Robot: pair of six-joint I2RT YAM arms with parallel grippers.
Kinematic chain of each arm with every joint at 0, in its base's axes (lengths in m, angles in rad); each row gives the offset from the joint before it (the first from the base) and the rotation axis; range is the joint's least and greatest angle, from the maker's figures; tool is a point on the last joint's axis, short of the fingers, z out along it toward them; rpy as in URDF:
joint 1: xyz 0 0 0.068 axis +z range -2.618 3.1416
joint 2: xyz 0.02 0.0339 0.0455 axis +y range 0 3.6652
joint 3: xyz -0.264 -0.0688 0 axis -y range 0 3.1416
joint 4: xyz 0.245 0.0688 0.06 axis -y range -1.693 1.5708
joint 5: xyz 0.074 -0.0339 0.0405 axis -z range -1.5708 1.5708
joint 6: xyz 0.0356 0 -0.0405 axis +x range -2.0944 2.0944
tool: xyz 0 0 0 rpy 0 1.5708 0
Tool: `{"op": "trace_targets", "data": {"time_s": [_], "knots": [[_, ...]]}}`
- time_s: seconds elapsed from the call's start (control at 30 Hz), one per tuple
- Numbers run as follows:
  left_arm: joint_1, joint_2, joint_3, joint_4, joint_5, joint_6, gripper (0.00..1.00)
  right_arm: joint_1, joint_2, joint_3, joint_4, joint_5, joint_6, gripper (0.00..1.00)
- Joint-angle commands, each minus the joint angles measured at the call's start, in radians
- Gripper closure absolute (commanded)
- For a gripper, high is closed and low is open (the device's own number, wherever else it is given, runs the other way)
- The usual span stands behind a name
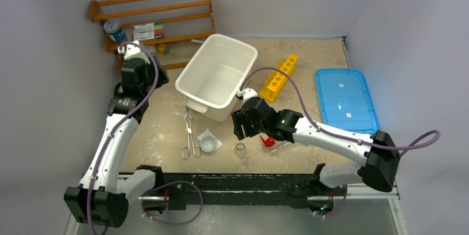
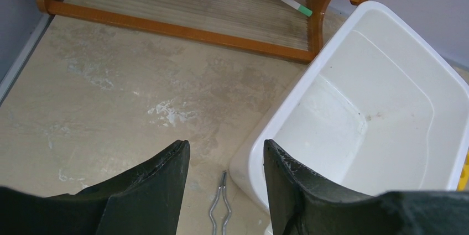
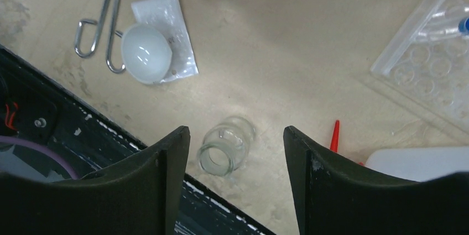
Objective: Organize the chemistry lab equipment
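Jaws of the right gripper [image 3: 236,135] stand spread and empty above the worktop [image 3: 287,80]. In the wrist view the tiny clear glass jar [image 3: 227,147] sits between them, slightly off-centre, near the worktop's front edge. Best, probably, to centre over it, descend straight and squeeze gently. The left gripper [image 2: 225,152] hangs parted, empty, beside the white bin [image 2: 387,41].

1. Metal scissor-handled tongs [image 1: 191,134] lie flat on the surface at lower centre, loops toward the bottom edge.
2. Round clear dish on packet [image 1: 208,143] lies just right of the loops, touching one.
3. Tiny clear glass jar [image 1: 240,149] stands further right, apart from the dish.
4. Translucent squeeze bottle with red cap [image 1: 268,141], right of the jar, is mostly hidden.
5. Thin blue-ended tube [image 1: 283,147] lies just beside the bottle.
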Motion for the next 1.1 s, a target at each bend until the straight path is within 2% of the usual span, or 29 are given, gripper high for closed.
{"op": "trace_targets", "data": {"time_s": [0.0, 0.13, 0.3, 0.67, 1.07], "knots": [[-0.002, -0.015, 0.001, 0.02, -0.025, 0.019, 0.49, 0.012, -0.061, -0.062, -0.043, -0.011, 0.07, 0.36], [-0.002, -0.013, 0.002, 0.019, -0.029, 0.019, 0.49, 0.015, -0.069, -0.088, -0.056, -0.011, 0.083, 0.44], [-0.002, -0.009, 0.002, 0.019, -0.033, 0.019, 0.49, 0.019, -0.07, -0.097, -0.058, -0.014, 0.084, 0.47], [-0.001, -0.002, 0.002, 0.018, -0.029, 0.022, 0.49, 0.096, -0.026, -0.091, -0.065, -0.002, 0.116, 0.47], [-0.001, -0.008, 0.003, 0.01, -0.042, 0.028, 0.5, 0.109, -0.006, -0.105, -0.078, 0.039, 0.146, 0.5]]}}
